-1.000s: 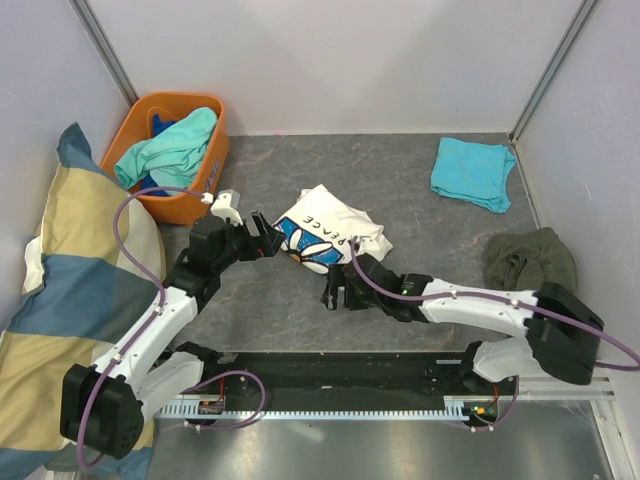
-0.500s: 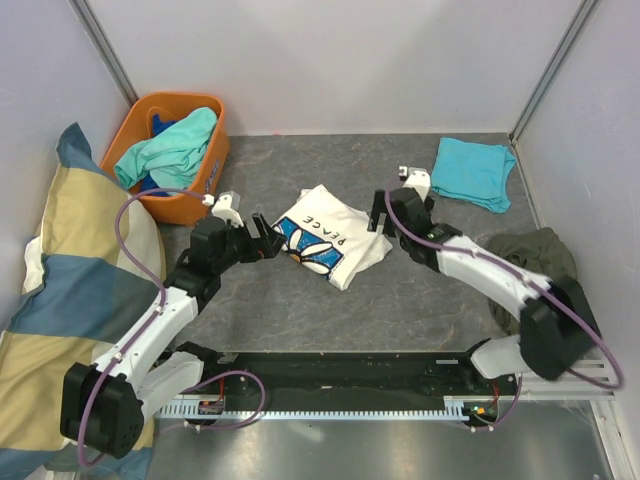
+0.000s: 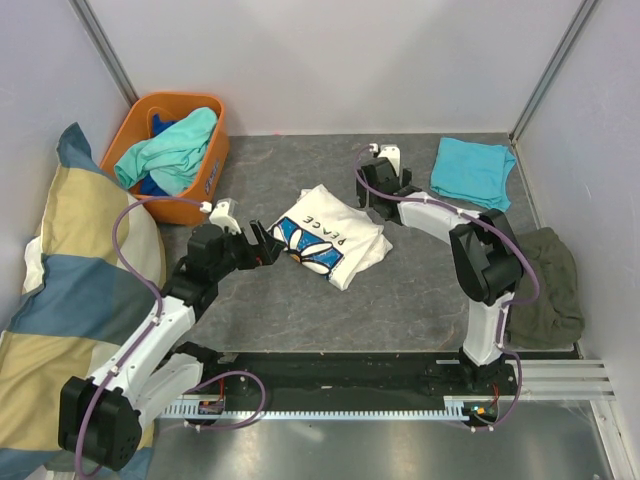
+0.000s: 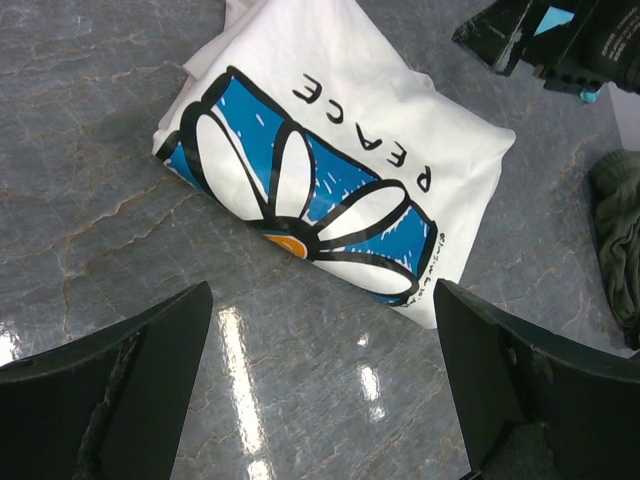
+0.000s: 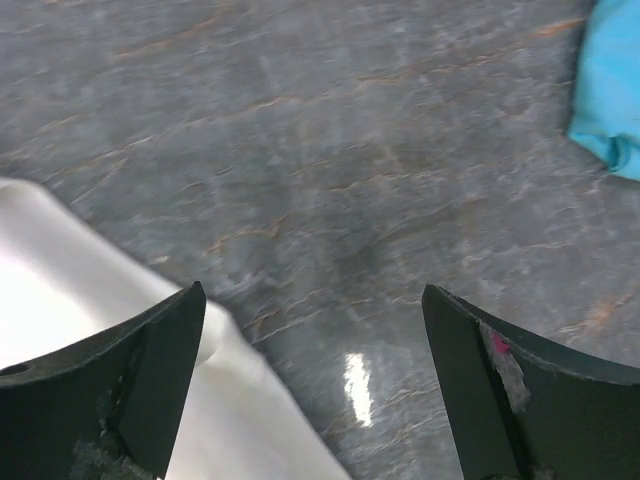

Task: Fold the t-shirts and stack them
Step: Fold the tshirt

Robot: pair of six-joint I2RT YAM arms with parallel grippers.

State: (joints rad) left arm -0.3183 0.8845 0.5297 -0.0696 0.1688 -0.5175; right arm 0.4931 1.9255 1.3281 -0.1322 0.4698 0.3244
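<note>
A folded cream-white t-shirt (image 3: 330,235) with a blue flower print and lettering lies mid-table, also in the left wrist view (image 4: 330,160). My left gripper (image 3: 266,243) hovers just left of it, open and empty (image 4: 322,292). My right gripper (image 3: 378,198) sits at the shirt's far right corner, open and empty (image 5: 312,292), with the white t-shirt's edge (image 5: 80,330) beside its left finger. A folded turquoise t-shirt (image 3: 472,172) lies at the back right, its corner in the right wrist view (image 5: 612,90). Mint-green and blue t-shirts (image 3: 172,148) fill an orange basket (image 3: 205,190).
A yellow-and-blue checked pillow (image 3: 80,270) leans against the left wall. A crumpled olive garment (image 3: 540,285) lies at the right edge beside the right arm's base. Walls close in the table on three sides.
My right arm swung from the shirt's near side round to its far right corner, its jaws widening. The white shirt lies flatter. The left arm hardly moved.
</note>
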